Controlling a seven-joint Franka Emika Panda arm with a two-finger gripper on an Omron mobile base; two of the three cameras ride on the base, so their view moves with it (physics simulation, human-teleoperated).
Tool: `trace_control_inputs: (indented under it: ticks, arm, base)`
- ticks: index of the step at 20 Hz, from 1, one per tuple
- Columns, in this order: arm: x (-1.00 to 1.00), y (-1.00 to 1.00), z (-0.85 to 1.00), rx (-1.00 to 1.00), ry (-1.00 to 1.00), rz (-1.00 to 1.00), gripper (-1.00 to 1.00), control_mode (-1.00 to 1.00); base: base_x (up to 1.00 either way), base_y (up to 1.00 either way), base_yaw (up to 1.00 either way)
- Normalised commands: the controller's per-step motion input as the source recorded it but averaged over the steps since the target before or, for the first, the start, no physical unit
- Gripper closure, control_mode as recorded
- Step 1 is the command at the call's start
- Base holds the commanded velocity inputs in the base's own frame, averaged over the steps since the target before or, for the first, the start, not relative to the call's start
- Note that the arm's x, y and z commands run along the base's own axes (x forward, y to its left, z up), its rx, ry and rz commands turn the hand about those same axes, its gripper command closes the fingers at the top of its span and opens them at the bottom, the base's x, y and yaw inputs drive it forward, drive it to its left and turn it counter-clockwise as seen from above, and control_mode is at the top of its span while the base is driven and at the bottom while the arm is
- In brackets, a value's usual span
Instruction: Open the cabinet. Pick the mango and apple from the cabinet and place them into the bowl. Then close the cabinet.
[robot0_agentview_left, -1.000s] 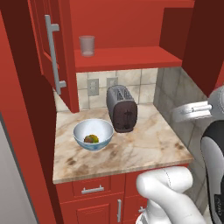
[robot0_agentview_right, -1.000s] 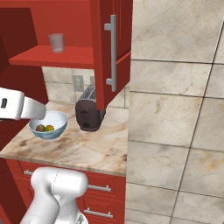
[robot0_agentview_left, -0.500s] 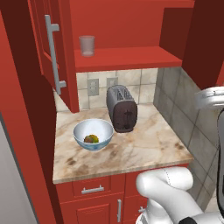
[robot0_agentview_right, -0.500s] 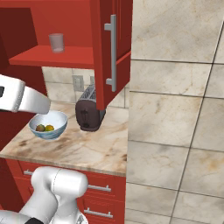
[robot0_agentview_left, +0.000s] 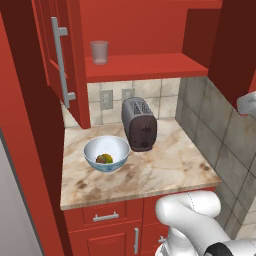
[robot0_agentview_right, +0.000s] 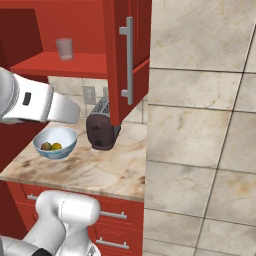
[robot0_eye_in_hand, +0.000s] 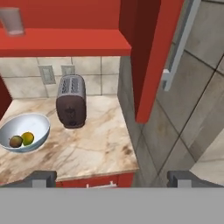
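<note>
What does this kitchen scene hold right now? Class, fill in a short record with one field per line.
cabinet: both doors open
shelf: glass cup standing on it
bowl: on the counter, left of the toaster
mango: in the bowl
apple: in the bowl, beside the mango
gripper: open, holding nothing
left to do: close the cabinet

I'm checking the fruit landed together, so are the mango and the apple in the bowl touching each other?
Touching. In the hand view the mango and apple lie pressed side by side in the bowl, no gap between them.
</note>
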Motion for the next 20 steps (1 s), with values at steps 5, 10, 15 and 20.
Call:
trace_control_inputs:
  ticks: [5,10,15,20]
  arm:
    - [0.29,-0.09,0.00,-0.04,-0.08,-0.02,-1.00,-1.00]
    - [0.19,-0.20,0.00,-0.04,0.00,-0.10,-1.00,-1.00]
    - [0.13,-0.39,0.00,-0.02,0.00,-0.10,-1.00,-1.00]
    - [0.38,-0.29,0.00,0.00,0.00,-0.01,-1.00,-1.00]
  base:
    - [0.00,0.00,0.00]
    - [0.00,0.00,0.00]
    - [0.00,0.00,0.00]
    - [0.00,0.00,0.00]
